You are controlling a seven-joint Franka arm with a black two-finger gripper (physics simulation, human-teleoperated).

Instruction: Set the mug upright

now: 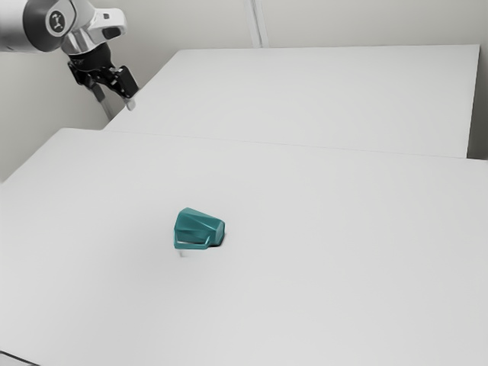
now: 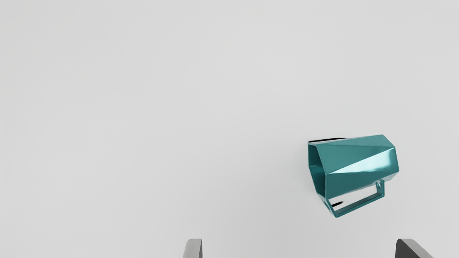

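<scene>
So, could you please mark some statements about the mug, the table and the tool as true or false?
1. The mug lies on its side on the table. True.
2. The tool is shut on the mug. False: the tool is open and away from the mug.
3. The mug has a handle. True.
4. The mug is bright red. False: it is blue-green.
5. In the exterior view, the arm comes in from the lower right. False: it comes from the upper left.
</scene>
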